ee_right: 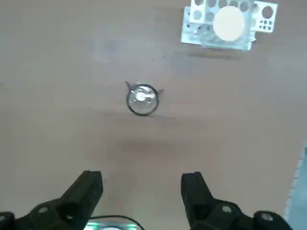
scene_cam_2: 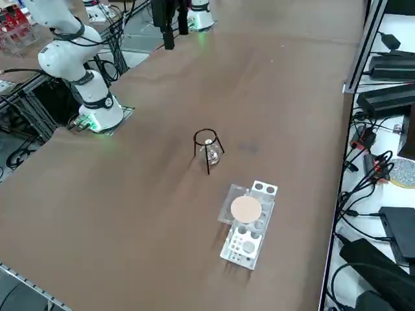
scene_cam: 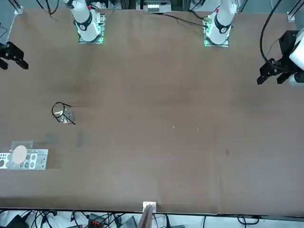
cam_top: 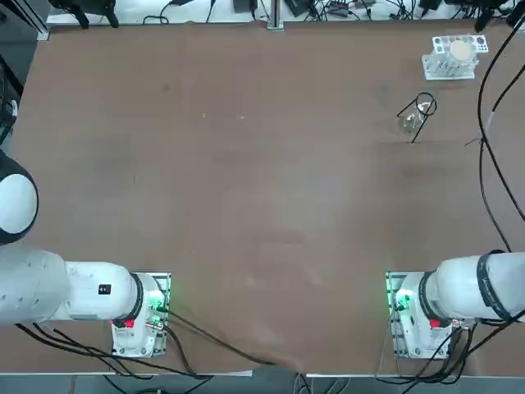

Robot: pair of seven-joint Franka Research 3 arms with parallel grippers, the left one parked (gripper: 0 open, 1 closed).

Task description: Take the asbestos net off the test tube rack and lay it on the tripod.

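Note:
The asbestos net (cam_top: 461, 51) (scene_cam: 19, 154) (scene_cam_2: 246, 208) (ee_right: 229, 23), grey mesh with a pale round disc, lies flat on top of the white test tube rack (cam_top: 443, 71) (scene_cam: 41, 161) (scene_cam_2: 241, 250) (ee_right: 199, 34) at the table's far right. Nearer the robot stands the black wire tripod (cam_top: 423, 106) (scene_cam: 59, 109) (scene_cam_2: 206, 138) (ee_right: 130, 106), its ring bare. My right gripper (ee_right: 142, 191) (scene_cam: 13, 61) hangs open and empty high over the table, well short of both and touching nothing.
A small clear glass object (scene_cam_2: 211, 154) (scene_cam: 67, 115) sits inside the tripod's legs. Black cables (cam_top: 492, 164) trail along the table's right edge. Power strips and more cables (scene_cam_2: 389, 97) lie just off that edge.

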